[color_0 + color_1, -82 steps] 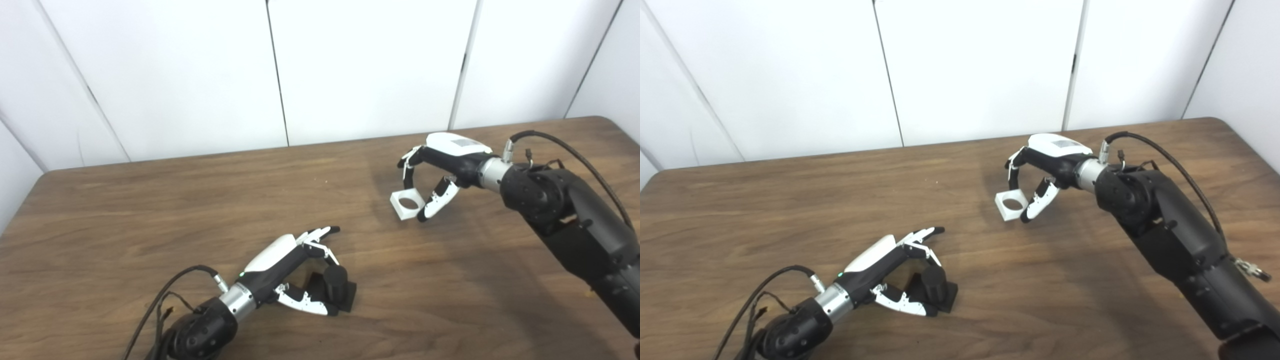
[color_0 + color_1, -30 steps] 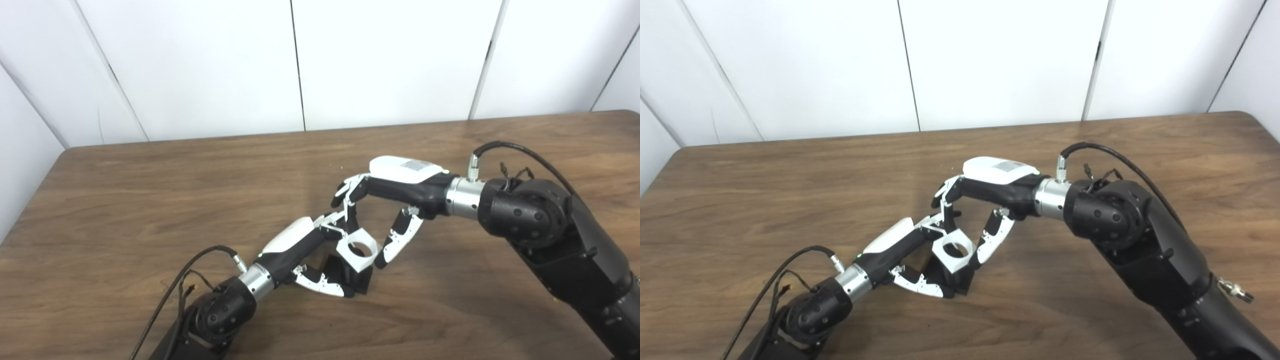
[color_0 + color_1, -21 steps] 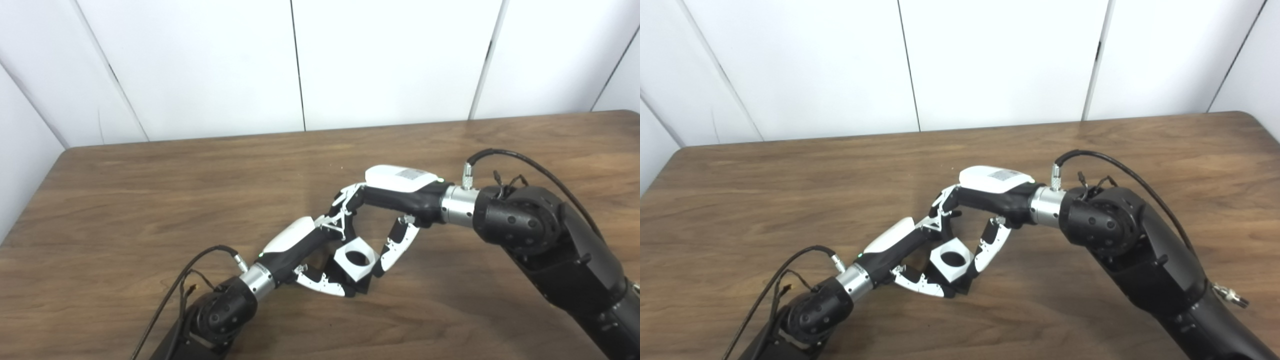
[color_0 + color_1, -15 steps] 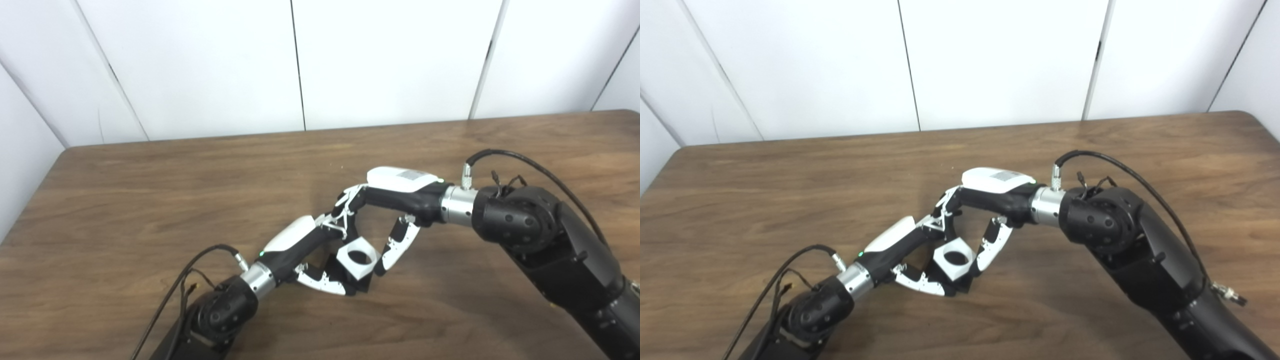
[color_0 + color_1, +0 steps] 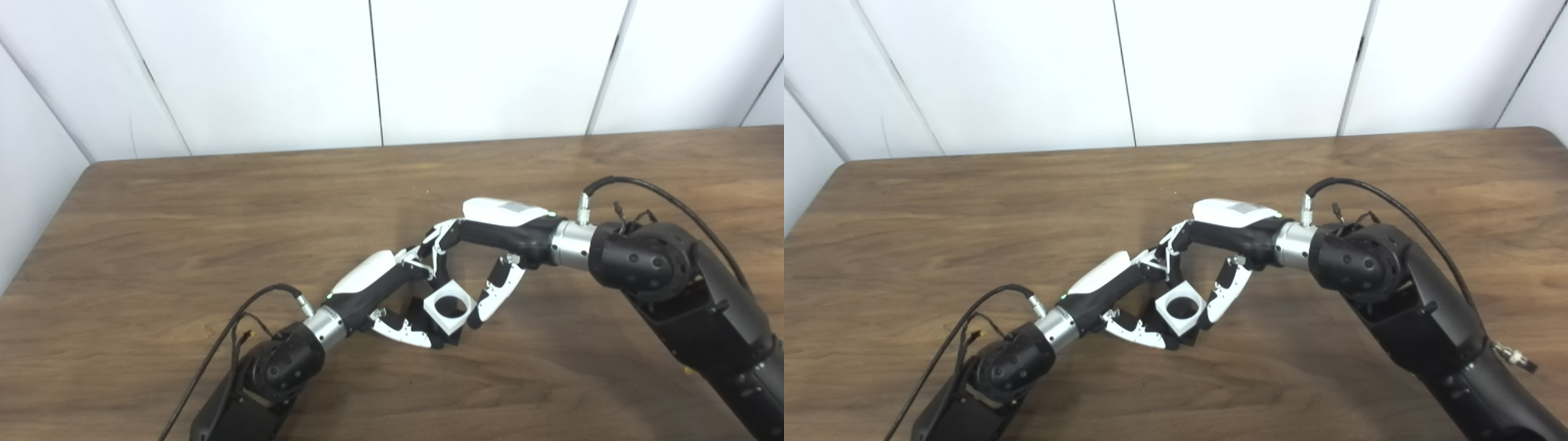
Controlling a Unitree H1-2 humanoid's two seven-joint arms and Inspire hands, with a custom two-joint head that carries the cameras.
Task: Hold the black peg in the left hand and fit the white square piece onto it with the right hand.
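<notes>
Now | right hand (image 5: 490,236) fingers pinch white square piece (image 5: 450,306) | left hand (image 5: 386,294) fingers grip black peg (image 5: 422,313)

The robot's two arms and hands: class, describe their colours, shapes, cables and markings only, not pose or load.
Both arms are bulky matte black with round studded joints and a silver metal wrist ring. The left hand and right hand have glossy white back shells and black-and-white jointed fingers. The right shell bears a small grey label. A black cable loops above the right wrist; thinner black cables trail from the left.
</notes>
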